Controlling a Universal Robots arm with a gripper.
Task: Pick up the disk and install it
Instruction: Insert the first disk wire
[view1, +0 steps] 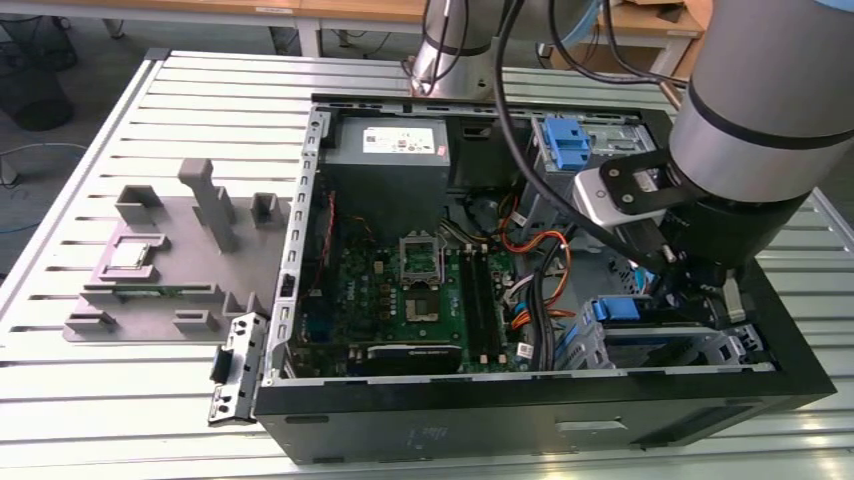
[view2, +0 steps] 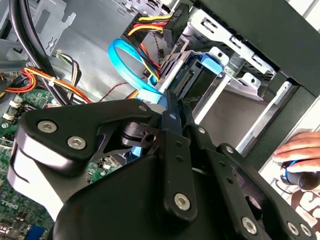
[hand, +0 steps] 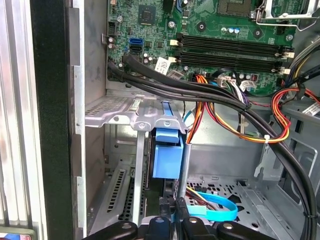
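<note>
The disk (hand: 167, 152) stands edge-on in the metal drive cage (hand: 117, 112) at the front corner of the open computer case (view1: 534, 410). Its bright blue carrier tab shows in the exterior view (view1: 614, 310) and in the second wrist view (view2: 210, 62). My gripper (hand: 175, 202) is down inside the case right at the disk's near end (view2: 170, 102). Its black fingers (hand: 184, 210) lie close together, shut, with the tips at the disk's edge. In the exterior view the gripper (view1: 694, 290) hangs under the arm's wrist, just to the right of the blue tab.
Black and orange cable bundles (hand: 225, 100) and a blue flat cable (view2: 125, 55) cross beside the cage. The motherboard (view1: 400, 290), power supply (view1: 394, 140) and a second blue carrier (view1: 567, 140) sit in the case. A grey fixture (view1: 160, 260) lies on the table. A hand (view2: 300, 145) rests outside.
</note>
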